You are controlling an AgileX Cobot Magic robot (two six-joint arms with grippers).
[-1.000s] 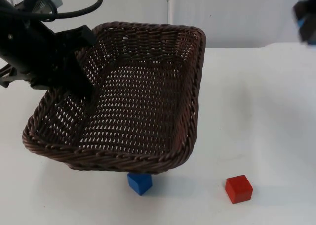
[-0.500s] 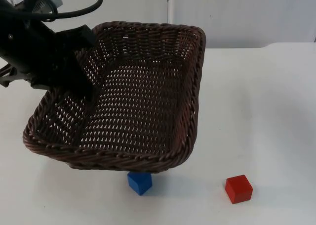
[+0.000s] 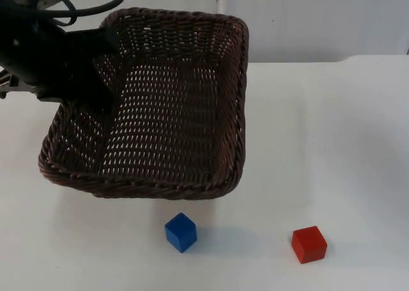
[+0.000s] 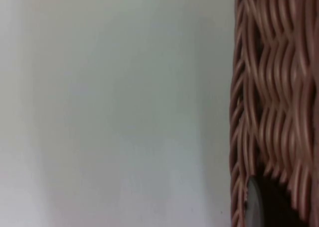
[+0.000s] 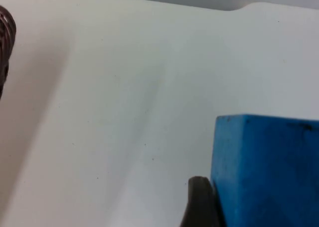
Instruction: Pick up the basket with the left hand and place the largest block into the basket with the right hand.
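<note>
Basket (image 3: 172,112): dark brown wicker, rectangular, open weave, tilted.

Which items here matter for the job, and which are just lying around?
Job: brown woven wicker basket, held by left gripper; large blue block in right gripper.
Lying about: small blue cube, red cube, on white table.

A small blue cube (image 3: 181,232) and red cube (image 3: 309,244) sit well apart.

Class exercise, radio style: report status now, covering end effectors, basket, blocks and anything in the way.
Left end effector shut on basket rim, basket lifted. Right end effector shut on a large blue block. Small blue block and red block on table, not obstructing.
</note>
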